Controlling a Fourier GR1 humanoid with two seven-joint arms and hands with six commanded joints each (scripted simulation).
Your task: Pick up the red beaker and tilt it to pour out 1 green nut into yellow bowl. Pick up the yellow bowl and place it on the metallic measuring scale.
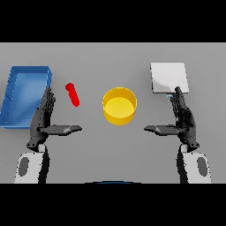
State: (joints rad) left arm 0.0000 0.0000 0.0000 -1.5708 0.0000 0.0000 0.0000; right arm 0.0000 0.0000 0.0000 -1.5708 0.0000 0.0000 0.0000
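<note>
The red beaker [73, 94] shows as a slim red cylinder on the table, left of centre. A yellow bowl [119, 105] stands in the middle, and I see no nut in it. The metallic measuring scale [169, 77] is a pale square plate at the back right. My left hand [43, 118] is open near the front left, fingers straight and thumb pointing inward, just below and left of the beaker without touching it. My right hand [183, 119] mirrors it on the right, open, its fingertips near the scale's front edge.
A blue tray [16, 102] lies at the far left, right beside my left hand. Grey table surface [112, 145] stretches between the two hands in front of the bowl.
</note>
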